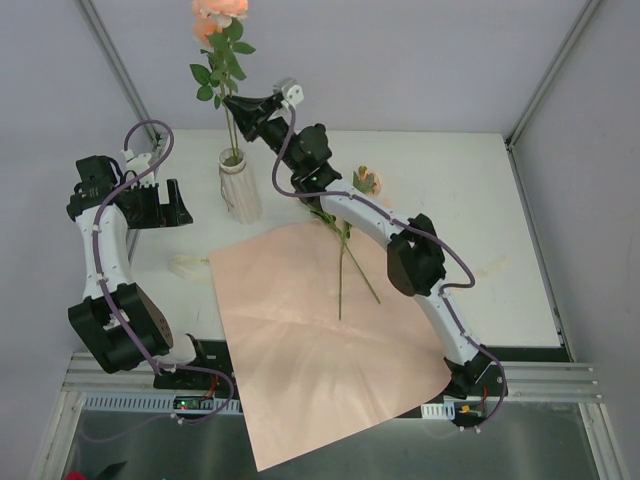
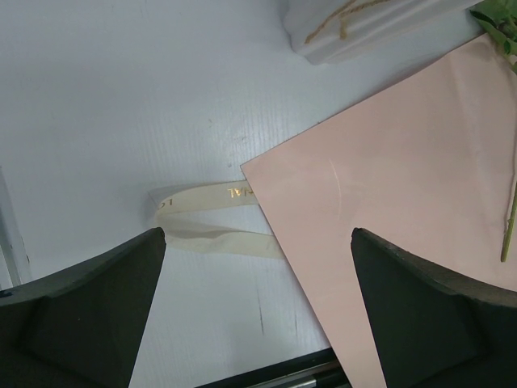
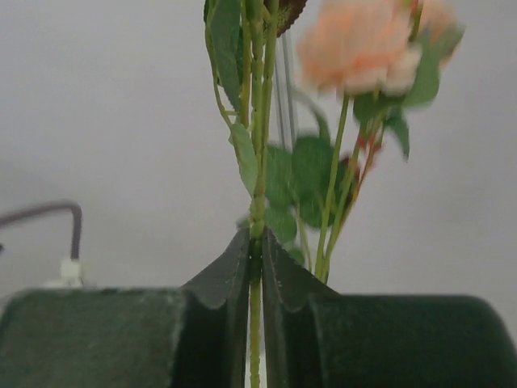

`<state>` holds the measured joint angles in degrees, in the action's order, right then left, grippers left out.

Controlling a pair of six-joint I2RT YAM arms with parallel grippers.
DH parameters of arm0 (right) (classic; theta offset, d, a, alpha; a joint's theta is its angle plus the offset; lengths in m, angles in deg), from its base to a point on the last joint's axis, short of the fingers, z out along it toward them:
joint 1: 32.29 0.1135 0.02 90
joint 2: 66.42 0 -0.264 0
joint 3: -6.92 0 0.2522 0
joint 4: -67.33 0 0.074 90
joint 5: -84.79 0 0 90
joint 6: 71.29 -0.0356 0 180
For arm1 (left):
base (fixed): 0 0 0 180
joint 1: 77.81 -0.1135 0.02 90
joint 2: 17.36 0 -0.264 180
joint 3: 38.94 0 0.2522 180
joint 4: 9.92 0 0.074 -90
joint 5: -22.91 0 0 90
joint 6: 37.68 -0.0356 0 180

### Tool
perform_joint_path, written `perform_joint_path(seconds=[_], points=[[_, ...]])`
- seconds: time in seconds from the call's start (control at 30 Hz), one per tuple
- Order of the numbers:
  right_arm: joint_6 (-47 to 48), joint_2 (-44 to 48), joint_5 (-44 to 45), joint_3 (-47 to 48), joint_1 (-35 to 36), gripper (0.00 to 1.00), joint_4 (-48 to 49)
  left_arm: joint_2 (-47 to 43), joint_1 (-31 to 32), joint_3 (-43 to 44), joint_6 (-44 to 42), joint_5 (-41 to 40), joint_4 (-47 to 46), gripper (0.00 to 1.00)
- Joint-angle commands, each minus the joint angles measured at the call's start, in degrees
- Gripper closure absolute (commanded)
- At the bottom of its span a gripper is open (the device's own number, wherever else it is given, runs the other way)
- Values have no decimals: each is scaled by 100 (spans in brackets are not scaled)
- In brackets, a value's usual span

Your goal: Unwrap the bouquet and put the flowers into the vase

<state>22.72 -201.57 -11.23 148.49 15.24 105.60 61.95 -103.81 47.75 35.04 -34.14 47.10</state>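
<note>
Now: one rose stem pinched above the vase

Holds a rose stem (image 3: 257, 162) in the right gripper (image 3: 255, 259), fingers (image 3: 218, 283) pressed together on it, the green stalk running straight up through the seam between them. Pinches partway along the stalk, with leaves and peach-pink blooms (image 1: 220, 15) above the fingers and bare stalk below. Reaches with that arm across to the far left part of the table (image 1: 480, 180), gripper raised above the vase (image 1: 240, 190). Carries the stem roughly upright, lower end dropping to the vase's round mouth; cannot tell how far inside.

As for the vase: white, ribbed, upright, just beyond the far edge of the pink paper (image 1: 320, 340), itself flat and fully spread on the table.

Leaves the other flowers (image 1: 345, 265) lying on the far part of the paper, partly under the right arm, thin stems pointing toward the near side, well apart from both sets of fingers.

Hovers the left gripper (image 2: 258, 238) well above the table left of the vase, not touching it, fingers (image 2: 97, 315) spread wide with nothing between them. Below them, a cream ribbon (image 2: 202, 218) flat on the table, one end at the paper's edge.
</note>
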Motion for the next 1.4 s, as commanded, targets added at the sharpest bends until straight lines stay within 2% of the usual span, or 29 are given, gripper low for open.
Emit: perform_joint_path(seconds=[0.0, 0.1, 0.13, 0.3, 0.33, 0.4, 0.43, 0.53, 0.57, 0.6, 0.63, 0.7, 0.77, 0.8, 0.9, 1.07, 1.17, 1.3, 1.37], points=[[493, 577, 38, -475, 274, 84, -1237, -249, -46, -15, -39, 54, 77, 1], [478, 893, 57, -975, 292, 69, -1581, -267, -46, -15, -4, 80, 85, 1], [513, 981, 92, -1064, 283, 59, -1712, -275, -46, -7, 5, 97, 94, 1], [513, 1745, 233, -1986, 231, 45, -1741, -311, -54, 81, 14, 124, 182, 1], [522, 1895, 250, -2406, 231, 38, -1705, -319, -46, 90, -12, 124, 217, 1], [601, 2404, 338, -2847, 178, 33, -1679, -372, -46, 73, -39, 107, 252, 1], [618, 2580, 347, -3249, 160, 27, -1679, -390, -46, 64, -65, 89, 261, 1], [724, 3204, 356, -3989, -15, 16, -2046, -460, -46, 11, -109, 28, 288, 1], [593, 3406, 304, -4087, -76, 15, -2518, -486, -46, -15, -109, 10, 296, 1], [427, 3451, -428, -4184, -312, 13, -2757, -530, -46, -50, -118, -8, 314, 1], [199, 3452, -992, -4255, -462, 3, -2977, -539, -46, -68, -127, -17, 305, 1], [-179, 3251, -1654, -4081, -927, 4, -4021, -496, -46, -77, -144, -8, 331, 1], [-103, 2996, -1272, -3782, -1122, 3, -5405, -425, -46, -24, -197, 1, 463, 1], [176, 2995, -722, -3850, -1149, 3, -5605, -364, -46, 28, -197, 10, 516, 1], [416, 3012, 194, -4105, -1123, 3, -5862, -390, -37, 55, -197, 62, 516, 1], [478, 2811, 470, -4001, -1132, 3, -6352, -390, -46, 152, -153, 115, 516, 1], [67, 2626, 418, -3781, -1342, 3, -6784, -355, -46, 134, -153, 220, 516, 1], [846, 2477, 1953, -3544, -861, 3, -7242, -355, -72, 134, -197, 317, 525, 1], [848, 2354, 1903, -3456, -798, 3, -7330, -337, -37, 160, -285, 317, 507, 1]])
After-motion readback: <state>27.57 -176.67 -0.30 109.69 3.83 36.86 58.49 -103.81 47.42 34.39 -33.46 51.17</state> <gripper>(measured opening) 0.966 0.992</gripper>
